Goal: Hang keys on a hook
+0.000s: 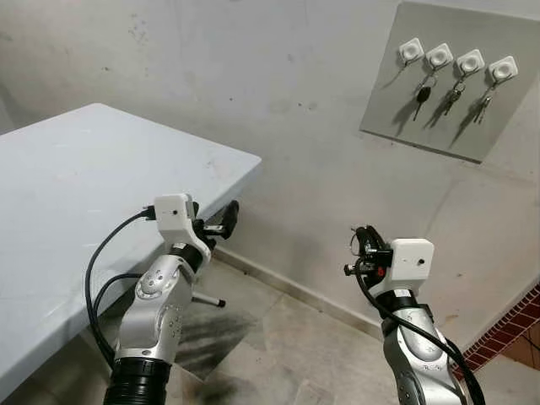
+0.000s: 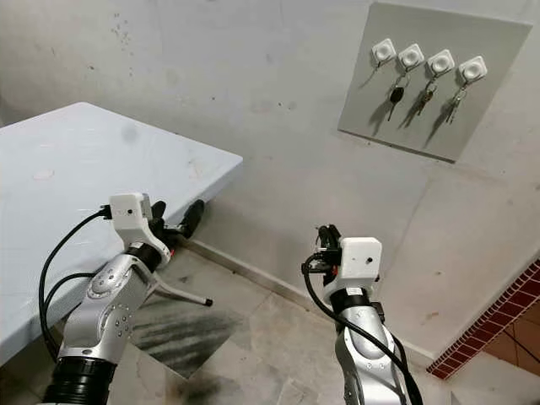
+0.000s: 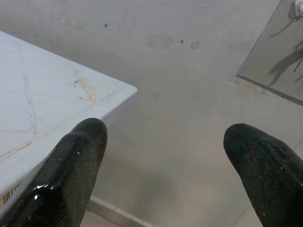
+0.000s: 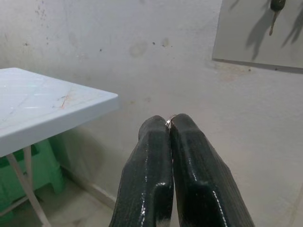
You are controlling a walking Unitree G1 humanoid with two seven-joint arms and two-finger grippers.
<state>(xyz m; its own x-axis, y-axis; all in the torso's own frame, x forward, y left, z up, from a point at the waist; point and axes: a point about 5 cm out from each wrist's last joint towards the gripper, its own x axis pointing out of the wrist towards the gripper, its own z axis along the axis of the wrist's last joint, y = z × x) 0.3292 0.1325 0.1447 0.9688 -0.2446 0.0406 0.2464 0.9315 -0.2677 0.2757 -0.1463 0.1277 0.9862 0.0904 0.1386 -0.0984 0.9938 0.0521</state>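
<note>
A grey board [image 1: 447, 84] on the wall carries a row of white hooks. The leftmost hook [image 1: 411, 51] is bare; the three to its right each hold a set of keys [image 1: 453, 97]. Well below the board and to its left, my right gripper [image 1: 364, 240] is shut on a thin metal key ring [image 4: 169, 121], which peeks out between the fingertips [image 4: 156, 130]; any keys on it are hidden. My left gripper [image 1: 215, 221] stands open by the table's corner, with nothing between its fingers [image 3: 80, 146].
A white table [image 1: 84, 169] fills the left side, its corner close to my left gripper. A green stool [image 4: 33, 165] stands under it. The plastered wall [image 1: 295, 152] runs behind, and red brickwork [image 1: 506, 333] starts at the lower right. Tiled floor [image 1: 278, 354] lies between my arms.
</note>
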